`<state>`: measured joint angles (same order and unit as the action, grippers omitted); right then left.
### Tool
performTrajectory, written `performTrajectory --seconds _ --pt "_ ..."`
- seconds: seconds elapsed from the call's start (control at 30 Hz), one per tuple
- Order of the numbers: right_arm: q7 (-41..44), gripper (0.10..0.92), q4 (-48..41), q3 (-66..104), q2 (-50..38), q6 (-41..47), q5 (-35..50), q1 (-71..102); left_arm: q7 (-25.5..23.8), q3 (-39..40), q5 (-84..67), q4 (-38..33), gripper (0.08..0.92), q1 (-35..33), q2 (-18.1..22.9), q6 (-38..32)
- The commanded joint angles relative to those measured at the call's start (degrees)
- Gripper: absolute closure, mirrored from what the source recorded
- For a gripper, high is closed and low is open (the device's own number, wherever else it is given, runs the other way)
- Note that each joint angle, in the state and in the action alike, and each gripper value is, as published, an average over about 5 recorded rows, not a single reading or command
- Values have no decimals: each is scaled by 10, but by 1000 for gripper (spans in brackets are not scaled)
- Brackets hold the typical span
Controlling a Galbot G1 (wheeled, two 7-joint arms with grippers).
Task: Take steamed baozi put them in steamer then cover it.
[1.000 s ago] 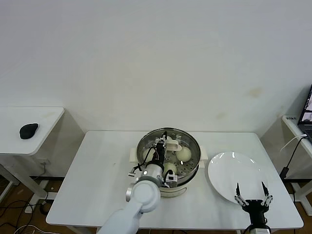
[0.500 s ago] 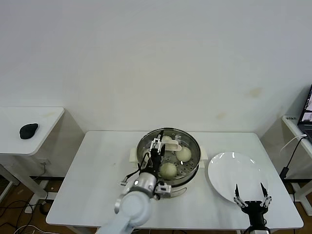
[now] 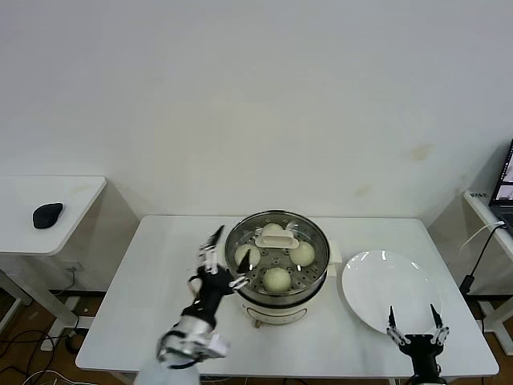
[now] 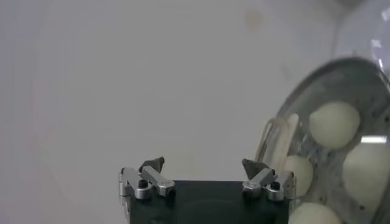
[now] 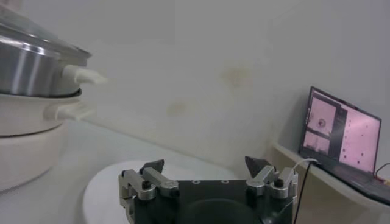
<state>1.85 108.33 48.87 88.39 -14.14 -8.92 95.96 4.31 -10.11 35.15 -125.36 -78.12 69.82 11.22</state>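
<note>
The steamer (image 3: 276, 282) stands mid-table with the glass cover on it; the cover's cream handle (image 3: 276, 237) sits at its centre. Baozi show through the glass, such as one on the left (image 3: 247, 255), one on the right (image 3: 302, 253) and one in front (image 3: 277, 278). My left gripper (image 3: 229, 249) is open and empty, just left of the steamer's rim. In the left wrist view my left gripper (image 4: 203, 164) is open, with the covered steamer (image 4: 356, 79) and a baozi (image 4: 334, 123) beside it. My right gripper (image 3: 415, 319) is open and empty at the plate's near edge.
An empty white plate (image 3: 389, 289) lies right of the steamer and shows in the right wrist view (image 5: 106, 189). A side table with a black mouse (image 3: 46, 214) stands far left. A laptop (image 5: 344, 131) sits on a desk at the right.
My left gripper has let go of the cover's handle and drawn back up and to the left of the steamer. The cover stays on the steamer. The right arm has barely moved.
</note>
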Motion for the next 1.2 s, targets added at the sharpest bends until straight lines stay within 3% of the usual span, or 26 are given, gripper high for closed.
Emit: performTrajectory --seconds 0.03,0.2,0.37,0.77,1.2 --pt "10 203 -17 -31 -22 -14 28 13 147 -195 -534 -4 177 -199 -25 -166" --pt "39 203 7 -62 -51 1 51 50 122 -212 -541 27 177 -262 -19 -207" --pt "37 203 12 -77 -60 -5 71 65 101 -214 -553 69 177 -284 0 -235" --pt "44 203 62 -99 -91 11 154 116 64 -216 -540 109 177 -299 10 -253" --pt "34 203 74 -100 -99 13 138 132 43 -207 -523 112 177 -294 13 -233"
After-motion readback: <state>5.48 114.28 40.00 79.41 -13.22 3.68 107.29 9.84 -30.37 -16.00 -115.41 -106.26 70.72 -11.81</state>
